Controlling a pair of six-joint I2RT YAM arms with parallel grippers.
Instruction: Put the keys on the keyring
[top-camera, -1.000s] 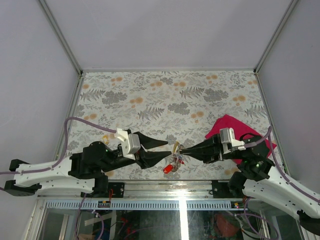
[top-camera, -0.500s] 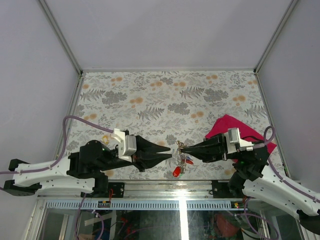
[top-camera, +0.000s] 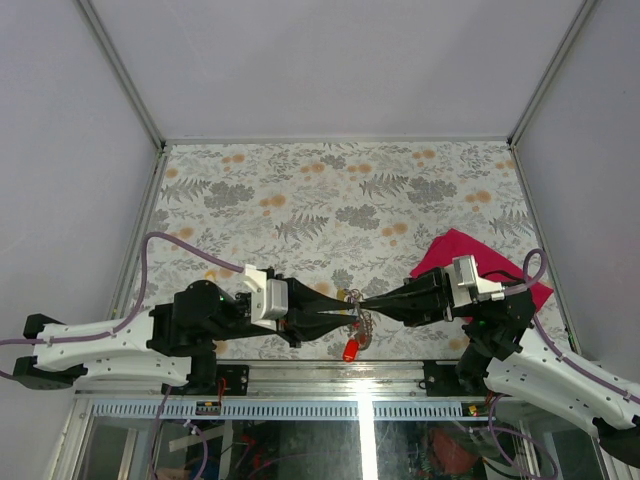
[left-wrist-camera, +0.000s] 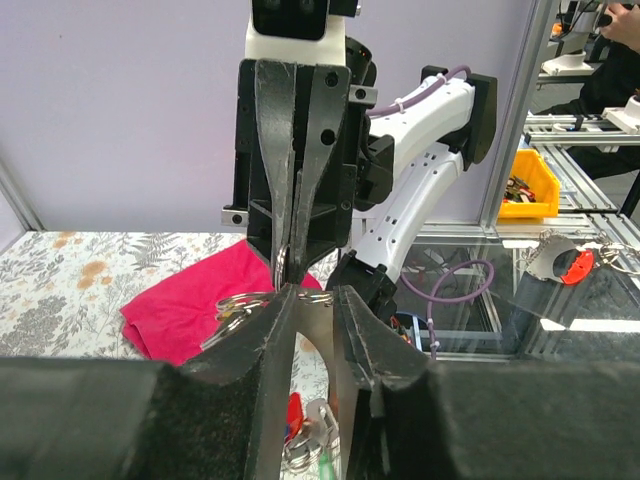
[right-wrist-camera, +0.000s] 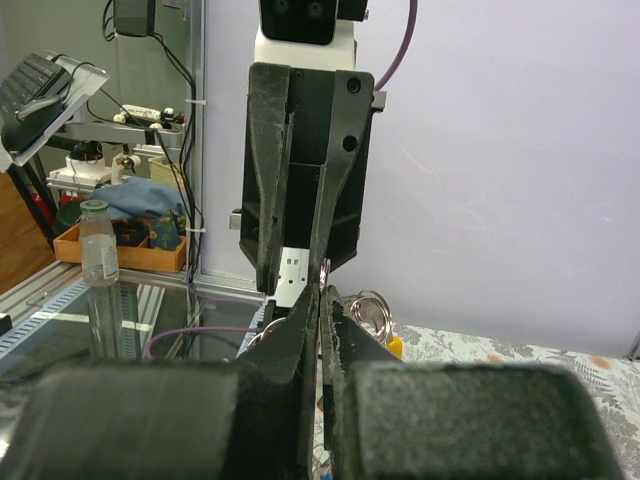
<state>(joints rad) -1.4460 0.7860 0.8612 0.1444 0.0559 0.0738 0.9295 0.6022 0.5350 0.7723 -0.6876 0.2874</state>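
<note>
Pinched shut, the right gripper (top-camera: 362, 303) holds a thin silvery metal keyring (left-wrist-camera: 240, 302) in the air above the near edge of the flower-patterned table (top-camera: 300, 200), tip to tip with the left gripper (top-camera: 350, 310). The left one's black fingers stand close, with a slim gap between them. Whether they have anything in their grasp cannot be told.

Small silvery keys hang from the ring in a bunch, a red plastic-headed key (top-camera: 349, 350) lowest. Their long axes run roughly straight down, tips toward the table. In the left wrist view the ring appears nearly edge-on, a flat oval just beside the left fingertips.

By the look of it, the threading is under way: one arm steadies the ring while the other works at it. The next move likely calls for a fine, firm hold on the wire so the coil can be parted without the bunch swinging.

A magenta cloth (top-camera: 450, 250) lies crumpled behind the right arm.
</note>
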